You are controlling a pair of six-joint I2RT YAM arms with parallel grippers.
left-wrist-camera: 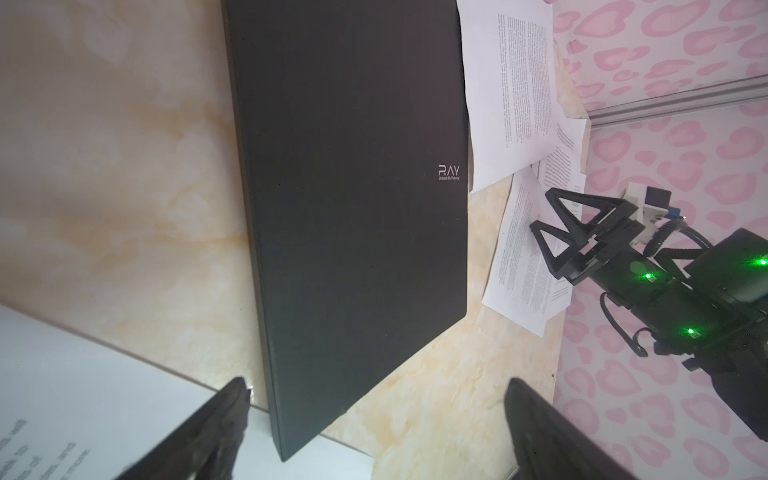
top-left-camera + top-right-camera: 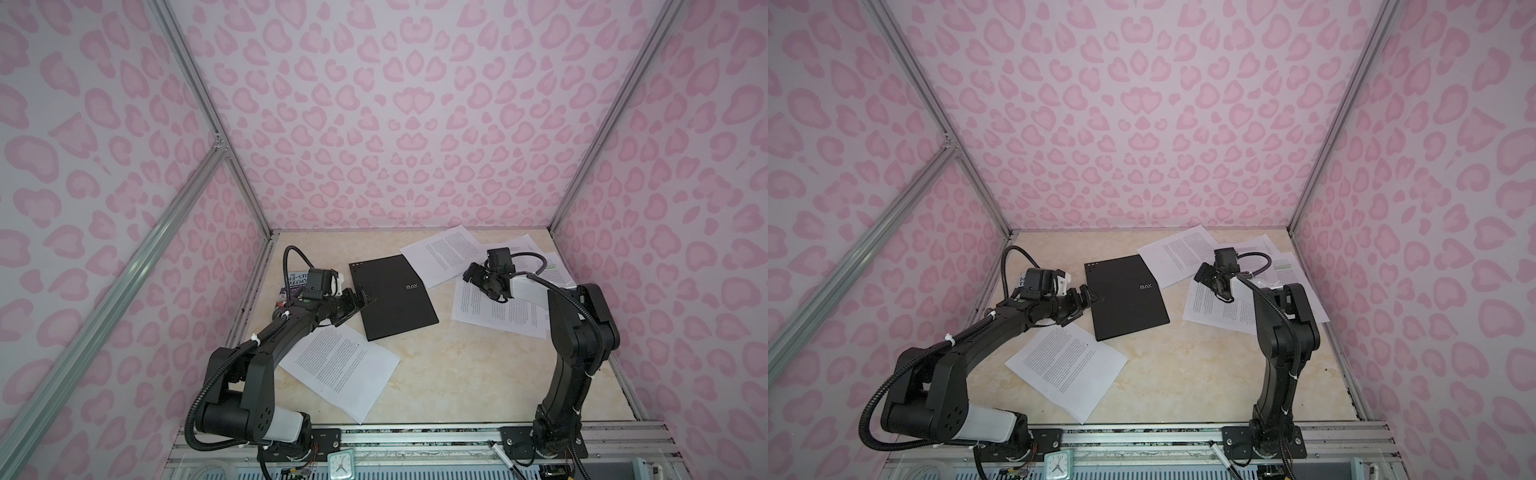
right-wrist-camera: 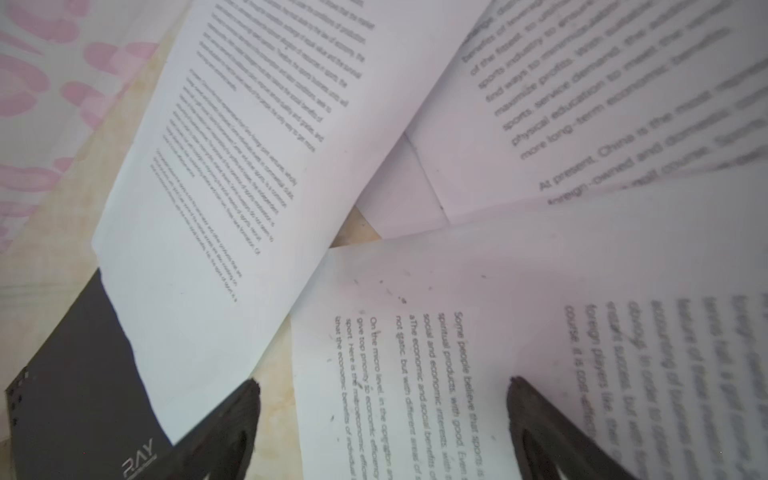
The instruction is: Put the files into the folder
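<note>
A cream marbled table (image 2: 457,374) carries the closed black folder (image 2: 392,301), scattered files (image 2: 338,365) — and a book (image 2: 297,281).

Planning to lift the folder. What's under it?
The folder rests its near corner on a sheet. Whatever else lies beneath is hidden by its closed cover.

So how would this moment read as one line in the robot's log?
folder: closed, flat | files: loose on table, outside folder | left gripper: open, at folder's edge | right gripper: open, over right-hand files
</note>
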